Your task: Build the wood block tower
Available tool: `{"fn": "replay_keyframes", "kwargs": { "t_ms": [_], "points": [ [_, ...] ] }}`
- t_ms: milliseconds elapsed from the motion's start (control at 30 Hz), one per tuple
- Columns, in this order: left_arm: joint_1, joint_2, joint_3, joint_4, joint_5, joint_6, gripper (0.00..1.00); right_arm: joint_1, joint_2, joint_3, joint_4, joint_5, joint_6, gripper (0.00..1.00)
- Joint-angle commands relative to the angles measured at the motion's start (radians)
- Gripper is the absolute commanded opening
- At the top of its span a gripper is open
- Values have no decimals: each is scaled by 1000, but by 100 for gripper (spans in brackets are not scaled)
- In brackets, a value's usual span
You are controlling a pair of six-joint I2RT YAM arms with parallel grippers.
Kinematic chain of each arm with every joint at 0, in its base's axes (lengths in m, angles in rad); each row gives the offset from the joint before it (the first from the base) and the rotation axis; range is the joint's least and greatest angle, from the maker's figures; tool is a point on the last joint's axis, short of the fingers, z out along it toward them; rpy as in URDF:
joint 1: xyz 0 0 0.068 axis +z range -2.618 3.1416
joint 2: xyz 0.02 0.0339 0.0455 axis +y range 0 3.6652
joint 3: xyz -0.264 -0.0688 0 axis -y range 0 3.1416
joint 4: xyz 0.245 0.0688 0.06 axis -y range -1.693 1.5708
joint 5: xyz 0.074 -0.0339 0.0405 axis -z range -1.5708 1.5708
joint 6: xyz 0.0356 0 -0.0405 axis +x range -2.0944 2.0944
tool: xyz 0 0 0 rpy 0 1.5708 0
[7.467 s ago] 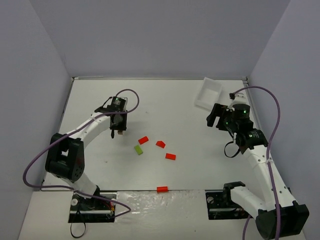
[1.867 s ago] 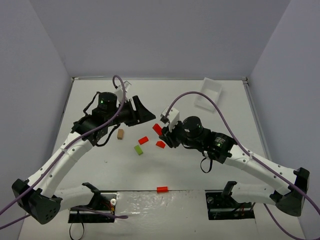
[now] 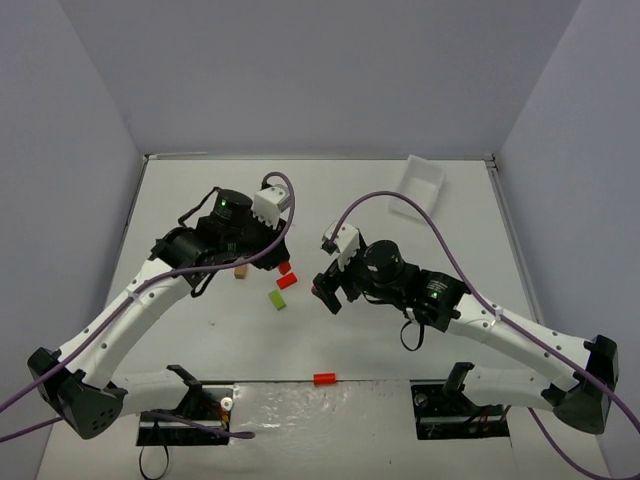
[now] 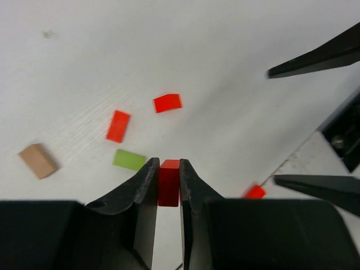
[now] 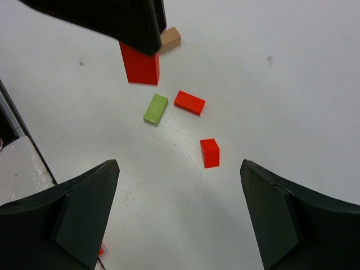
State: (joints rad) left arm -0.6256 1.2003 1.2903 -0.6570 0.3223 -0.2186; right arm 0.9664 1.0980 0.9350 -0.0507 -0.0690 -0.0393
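No stacked tower shows in any view; the blocks lie apart on the white table [image 3: 200,330]. My left gripper [image 3: 280,262] [image 4: 167,163] is shut on a red block [image 4: 169,183] [image 5: 139,66] and holds it above the table. Below it lie a tan block [image 3: 241,271] [image 4: 37,161], a flat red block [image 3: 287,281] [image 5: 189,102], a lime green block [image 3: 277,299] [image 5: 156,108] and a red cube [image 5: 210,153]. My right gripper [image 3: 328,290] [image 5: 179,169] is wide open and empty, hovering over the red cube.
One more red block [image 3: 323,379] lies at the table's front edge, by the silver strip. A white rectangular tray [image 3: 420,185] stands at the back right. The two arms' wrists are close together mid-table.
The red block that my right gripper held is now in my left gripper. My right gripper has opened and drawn back and down; my left gripper has closed and moved over the loose blocks.
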Motion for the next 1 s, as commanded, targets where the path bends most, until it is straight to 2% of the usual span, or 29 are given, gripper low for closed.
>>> {"fn": "replay_keyframes", "kwargs": {
  "t_ms": [0,100,133,300,433,633,833,967],
  "points": [
    [87,-20,24,-66,-66,415,0,-13,-90,-22,54,64,26,87],
    [192,-13,-11,-67,-18,553,0,-23,-125,-36,11,119,27,89],
    [209,-1,-21,-68,-17,642,0,-28,-139,-39,2,137,26,89],
    [253,67,-38,-81,5,914,0,-57,-175,-47,-29,173,21,90],
    [293,134,-22,-82,90,1022,0,-96,-181,-45,-43,178,18,91],
    [337,171,-54,-31,193,1085,0,-178,-170,-42,-51,130,15,91],
    [424,128,-180,246,366,990,0,-232,-132,-28,-52,103,11,91],
    [473,155,-193,274,471,985,0,-236,-98,-11,-52,105,12,91]
  ]
}}
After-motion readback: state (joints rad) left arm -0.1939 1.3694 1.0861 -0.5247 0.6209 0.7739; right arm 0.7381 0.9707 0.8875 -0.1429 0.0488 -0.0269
